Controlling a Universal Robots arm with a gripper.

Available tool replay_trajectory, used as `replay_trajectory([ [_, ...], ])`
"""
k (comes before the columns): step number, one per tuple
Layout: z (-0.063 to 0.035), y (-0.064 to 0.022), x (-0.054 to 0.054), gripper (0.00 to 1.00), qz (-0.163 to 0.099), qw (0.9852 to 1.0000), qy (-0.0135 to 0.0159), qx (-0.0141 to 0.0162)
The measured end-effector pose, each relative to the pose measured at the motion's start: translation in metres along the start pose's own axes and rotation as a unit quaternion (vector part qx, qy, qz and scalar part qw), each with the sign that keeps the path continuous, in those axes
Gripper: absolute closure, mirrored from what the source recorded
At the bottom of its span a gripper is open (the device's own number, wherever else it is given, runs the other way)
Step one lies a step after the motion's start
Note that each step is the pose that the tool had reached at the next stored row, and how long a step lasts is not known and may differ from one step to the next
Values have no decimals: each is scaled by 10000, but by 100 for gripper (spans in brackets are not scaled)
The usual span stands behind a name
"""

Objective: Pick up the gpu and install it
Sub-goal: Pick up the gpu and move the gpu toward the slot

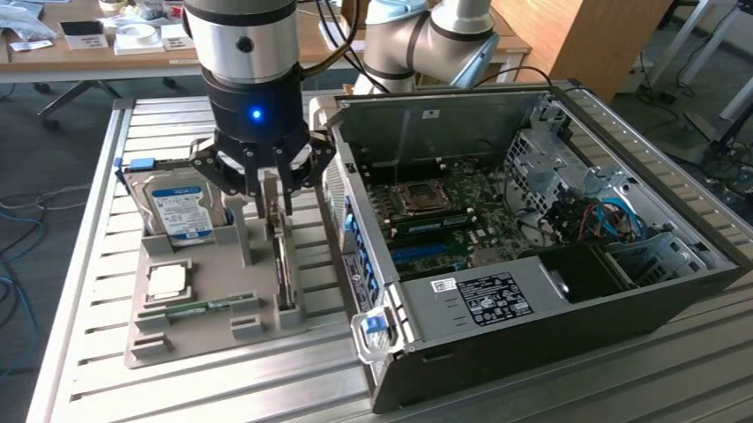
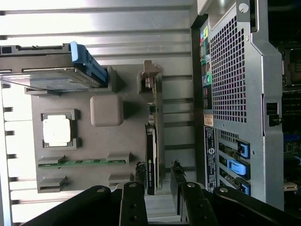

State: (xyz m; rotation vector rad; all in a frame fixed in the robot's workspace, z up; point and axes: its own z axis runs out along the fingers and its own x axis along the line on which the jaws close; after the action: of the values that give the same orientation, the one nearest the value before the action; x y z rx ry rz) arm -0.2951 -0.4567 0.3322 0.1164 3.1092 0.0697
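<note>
1. Graphics card (image 1: 284,264) (image 2: 150,160) stood on its edge in a slot of the grey tray (image 1: 189,345) (image 2: 127,141), on the side nearest the computer case (image 1: 612,295) (image 2: 235,70).
2. The gripper (image 1: 273,189) (image 2: 157,172) hung just over the card, fingers part open, one on each side, not clamped on it.
3. The same tray carried a hard drive (image 1: 182,211) (image 2: 51,77), a square chip (image 1: 167,282) (image 2: 56,130) and a green memory stick (image 1: 200,308) (image 2: 82,163).
4. The open case lay beside the tray on the metal table (image 1: 70,335).
</note>
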Motion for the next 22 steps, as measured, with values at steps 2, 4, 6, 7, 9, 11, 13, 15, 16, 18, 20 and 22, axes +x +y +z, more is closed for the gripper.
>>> replay_trajectory([
  [2, 0, 0, 0, 64, 0, 10000, 0, 0],
  [4, 1, 0, 0, 64, 0, 10000, -1, -1],
  [6, 1, 0, 0, 64, 0, 10000, 0, -1],
  [7, 7, 0, 0, 64, 0, 10000, -2, -2],
  [9, 28, -1, 1, 64, 0, 10000, -1, -1],
  [11, 60, -3, 2, 64, 0, 10000, -1, -1],
  [13, 96, -4, 3, 64, 0, 10000, -1, -1],
  [15, 134, -6, 4, 64, 0, 10000, -1, -1],
  [16, 152, -7, 4, 64, 0, 10000, -1, -1],
  [18, 186, -9, 5, 64, 0, 10000, -1, -1],
  [20, 216, -10, 6, 64, 0, 10000, 0, -1],
  [22, 253, -12, 7, 64, 0, 10000, 0, -1],
])
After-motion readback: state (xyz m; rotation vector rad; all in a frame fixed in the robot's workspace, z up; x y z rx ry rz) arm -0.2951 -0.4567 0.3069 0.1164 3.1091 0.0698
